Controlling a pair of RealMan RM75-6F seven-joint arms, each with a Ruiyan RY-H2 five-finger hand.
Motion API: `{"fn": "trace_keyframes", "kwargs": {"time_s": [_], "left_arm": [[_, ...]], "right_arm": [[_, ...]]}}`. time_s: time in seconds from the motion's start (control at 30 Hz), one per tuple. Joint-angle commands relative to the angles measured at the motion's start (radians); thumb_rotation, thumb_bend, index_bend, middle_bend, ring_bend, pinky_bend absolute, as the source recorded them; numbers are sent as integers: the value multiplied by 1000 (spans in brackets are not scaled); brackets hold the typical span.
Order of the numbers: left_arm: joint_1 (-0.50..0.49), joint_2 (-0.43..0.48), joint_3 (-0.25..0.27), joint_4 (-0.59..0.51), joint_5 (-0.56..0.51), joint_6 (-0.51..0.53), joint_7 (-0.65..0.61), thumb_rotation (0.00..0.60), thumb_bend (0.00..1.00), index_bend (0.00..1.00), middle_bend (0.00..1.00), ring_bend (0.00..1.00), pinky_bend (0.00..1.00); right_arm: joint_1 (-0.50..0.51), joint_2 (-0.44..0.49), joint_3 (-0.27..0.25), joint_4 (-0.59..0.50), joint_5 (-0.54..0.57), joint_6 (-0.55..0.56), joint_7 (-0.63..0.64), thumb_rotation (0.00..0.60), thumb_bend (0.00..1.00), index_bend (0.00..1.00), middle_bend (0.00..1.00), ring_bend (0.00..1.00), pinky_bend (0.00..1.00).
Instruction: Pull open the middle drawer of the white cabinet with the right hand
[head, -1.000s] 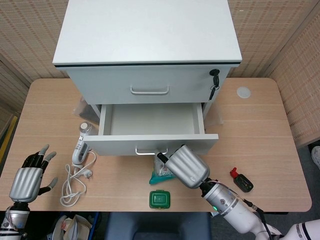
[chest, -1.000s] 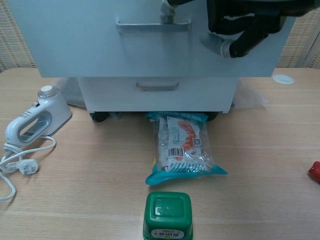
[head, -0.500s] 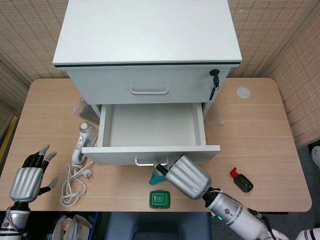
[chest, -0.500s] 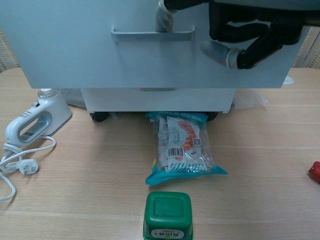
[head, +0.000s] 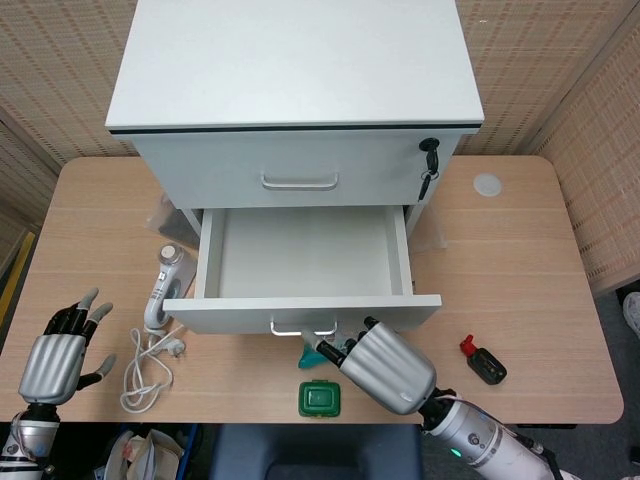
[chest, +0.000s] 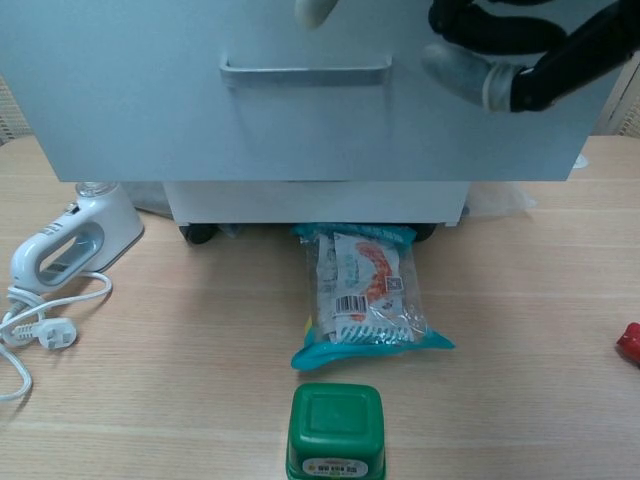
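Note:
The white cabinet (head: 295, 60) stands at the back of the table. Its middle drawer (head: 300, 245) is pulled far out and looks empty inside. The drawer front (chest: 300, 120) fills the top of the chest view, with its metal handle (chest: 305, 72) bare. My right hand (head: 385, 365) hovers just in front of the drawer front, below and right of the handle (head: 303, 328), holding nothing. One fingertip (chest: 312, 10) shows above the handle, off it. My left hand (head: 50, 360) hovers at the table's near left corner with its fingers spread.
A snack packet (chest: 365, 295) and a green container (chest: 337, 430) lie below the drawer. A white handheld device (chest: 70, 240) with its cord sits to the left. A small red-and-black item (head: 483, 362) lies on the right. A key (head: 430, 160) hangs from the top drawer.
The middle drawer slid further out toward me. My right hand then let go of the handle and drew back slightly. The left hand stayed still.

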Motion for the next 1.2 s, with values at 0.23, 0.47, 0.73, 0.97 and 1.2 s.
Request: {"fn": "trace_keyframes", "kwargs": {"time_s": [0.23,0.47,0.73,0.97,1.2], "left_arm": [[3,6,1,-1,0,3,-6,600,249,164,3,123,158],[2,14,-4,-5,-7,3,-8,600,249,164,2,123,158],[-2,8,-9,0,0,6,-13,600,249,164,2,123,158],[-6,-7,-14,11,14,19,-14,600,249,164,2,123,155],[-6,-27,-12,27,31,30,-20,600,250,163,2,123,155]], "right_arm": [[-161,150,-45,3,-195,165,232,600,489,216,817,864,802],[-317,279,-104,74,-315,326,397,600,489,355,841,864,802],[-463,291,-105,229,-202,456,536,600,488,404,806,834,802],[-564,159,-59,456,-58,512,589,600,369,394,637,645,754],[-609,56,-32,623,66,462,687,600,217,93,225,189,337]]}}
